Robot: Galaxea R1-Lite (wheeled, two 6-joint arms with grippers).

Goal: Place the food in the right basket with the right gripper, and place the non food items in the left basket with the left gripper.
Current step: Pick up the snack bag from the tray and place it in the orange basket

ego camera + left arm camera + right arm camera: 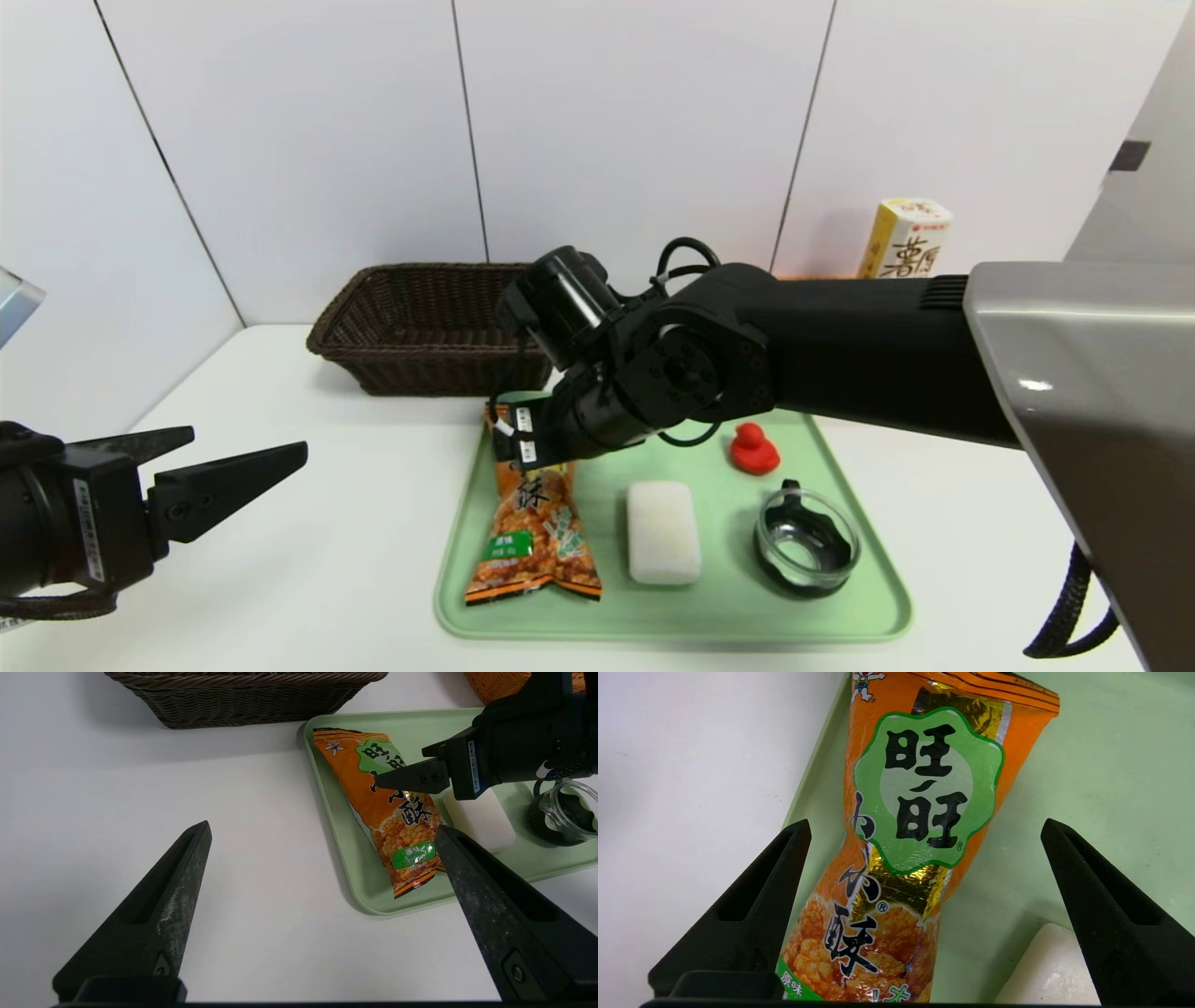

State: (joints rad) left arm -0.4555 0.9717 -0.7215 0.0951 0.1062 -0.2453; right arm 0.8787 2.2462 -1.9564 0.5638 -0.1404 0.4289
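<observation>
1. Arm of the right gripper (397, 780) hid the snack bag's (535, 523) far end and the right basket.
2. Tray (840, 611) carried the bag along its left edge, long axis front to back.
3. Right fingers stood apart over it; left gripper (229, 462), also spread, hung off the tray's left.

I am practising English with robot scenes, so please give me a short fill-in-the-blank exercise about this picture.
1. The right gripper hangs open over the orange ____ bag.
2. The red toy duck sits on the green ____.
3. The dark wicker basket stands ____ the tray, near the wall.
4. The left gripper is open over the white ____.

Missing words: snack; tray; behind; table
</observation>
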